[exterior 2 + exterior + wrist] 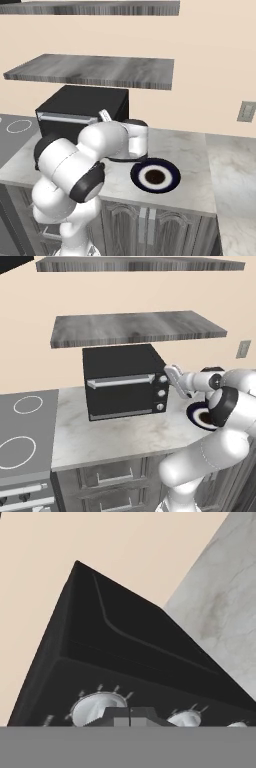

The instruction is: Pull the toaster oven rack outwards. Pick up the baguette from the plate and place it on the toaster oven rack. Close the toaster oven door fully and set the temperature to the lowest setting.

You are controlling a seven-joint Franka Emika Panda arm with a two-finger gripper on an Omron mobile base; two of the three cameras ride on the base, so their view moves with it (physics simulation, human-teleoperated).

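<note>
My hand [170,372] sits shut and empty at the temperature knob [163,379], mid-frame. The door [122,394] is closed, hiding the rack. My arm covers part of the plate [155,176] in the left base view.

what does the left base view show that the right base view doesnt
Left base view alone: the oven's closed door front-on, its three knobs with the gripper shut at the top one, and the stovetop's two rings. Right base view alone: the whole plate, no baguette on it. Both: oven, shelves, counter, arm, wall outlet.
</note>
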